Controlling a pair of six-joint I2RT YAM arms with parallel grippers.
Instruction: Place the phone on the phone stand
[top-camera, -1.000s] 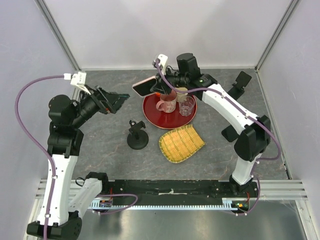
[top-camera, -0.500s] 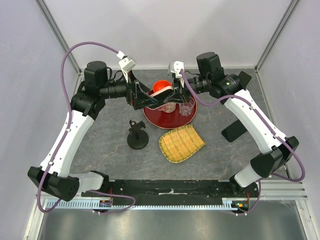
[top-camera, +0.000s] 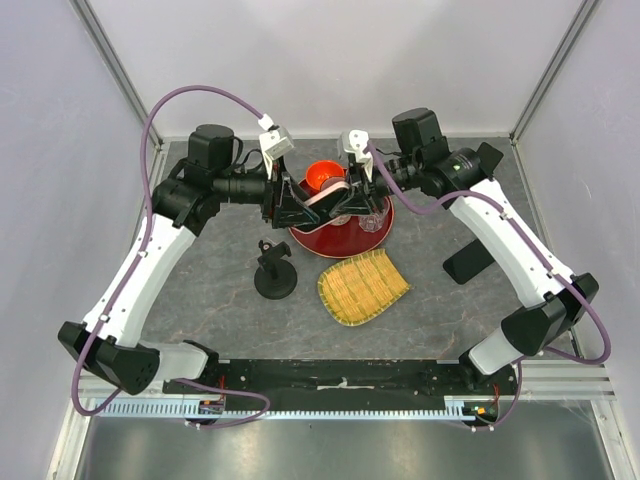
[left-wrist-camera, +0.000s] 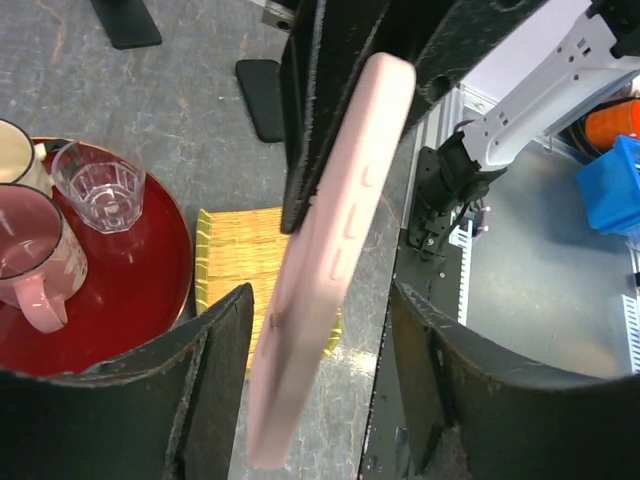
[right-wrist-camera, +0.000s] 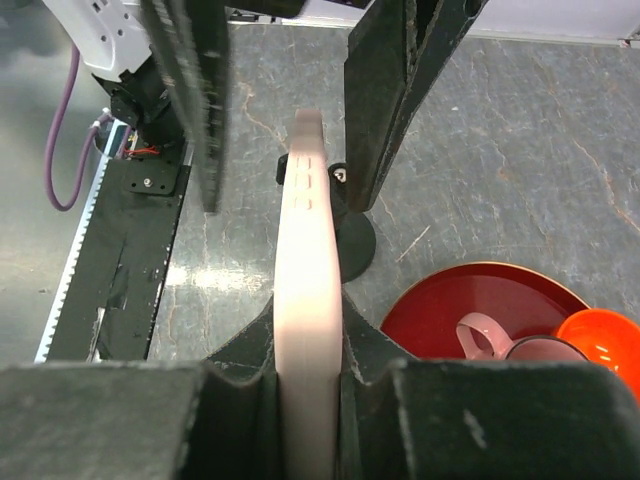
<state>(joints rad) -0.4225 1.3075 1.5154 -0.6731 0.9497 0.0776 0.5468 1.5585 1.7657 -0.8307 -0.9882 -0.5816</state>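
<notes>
The pink phone (top-camera: 325, 197) hangs edge-on in the air above the red tray, between both grippers. My right gripper (top-camera: 350, 203) is shut on one end of it; in the right wrist view the phone (right-wrist-camera: 308, 300) sits clamped between the pads of the right gripper (right-wrist-camera: 308, 375). My left gripper (top-camera: 295, 203) is open, its jaws on either side of the phone's free end (left-wrist-camera: 330, 260) with gaps on both sides. The black phone stand (top-camera: 273, 272) stands on the table in front of the left gripper, and shows partly behind the phone in the right wrist view (right-wrist-camera: 355, 240).
The red tray (top-camera: 330, 248) holds a pink mug (left-wrist-camera: 30, 265), a clear glass (left-wrist-camera: 100, 185) and an orange cup (top-camera: 323, 177). A yellow woven tray (top-camera: 362, 286) lies in front of it. Black blocks (top-camera: 468, 260) lie at the right.
My left arm has swung in from the left, and its open jaws have closed in around the phone's free end. My right gripper still holds the phone over the tray.
</notes>
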